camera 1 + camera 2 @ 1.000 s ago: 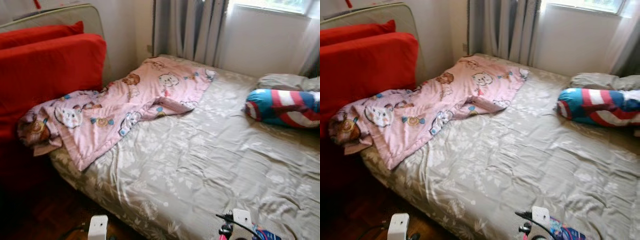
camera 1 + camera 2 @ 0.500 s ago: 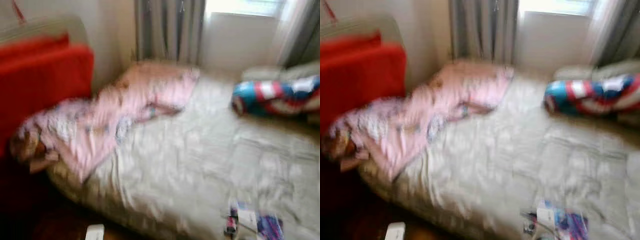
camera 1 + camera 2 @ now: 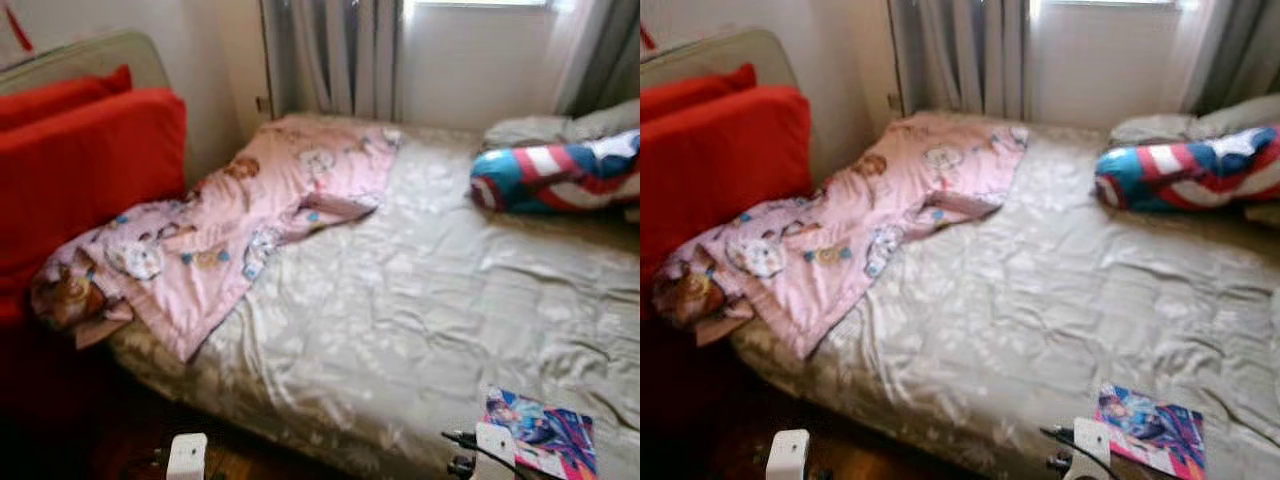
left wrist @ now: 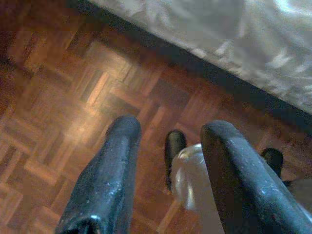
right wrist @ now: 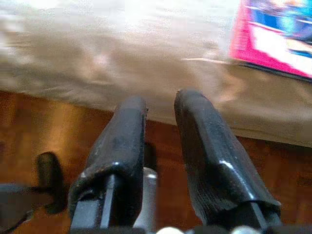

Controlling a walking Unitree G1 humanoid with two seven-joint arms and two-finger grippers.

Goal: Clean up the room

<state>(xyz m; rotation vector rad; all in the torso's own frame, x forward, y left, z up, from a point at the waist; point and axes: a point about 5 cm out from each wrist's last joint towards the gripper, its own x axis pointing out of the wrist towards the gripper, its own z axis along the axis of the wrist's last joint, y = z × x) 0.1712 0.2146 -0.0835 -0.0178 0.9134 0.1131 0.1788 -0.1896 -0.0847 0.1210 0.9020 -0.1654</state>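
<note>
A crumpled pink cartoon-print blanket (image 3: 230, 225) lies across the left side of the bed (image 3: 400, 310), one end hanging by the red cushions. A colourful magazine (image 3: 540, 432) lies flat at the bed's near right edge, and its pink corner, the magazine (image 5: 278, 34), shows past my right fingers. My right gripper (image 5: 162, 102) hangs low over the bed's edge, open by a narrow gap and empty. My left gripper (image 4: 170, 131) hangs over the parquet floor (image 4: 73, 107) beside the bed, open and empty.
A red, white and blue striped bolster (image 3: 555, 180) and a grey pillow (image 3: 530, 128) lie at the bed's far right. Red cushions (image 3: 90, 170) stand to the left against a headboard. Curtains (image 3: 335, 55) and a window are behind. Dark parquet (image 3: 90, 440) runs along the near left.
The camera has shifted, so the whole scene sits differently and the magazine now shows fully at the near right. The blanket and the bolster look unchanged; both hanging arms have moved a little.
</note>
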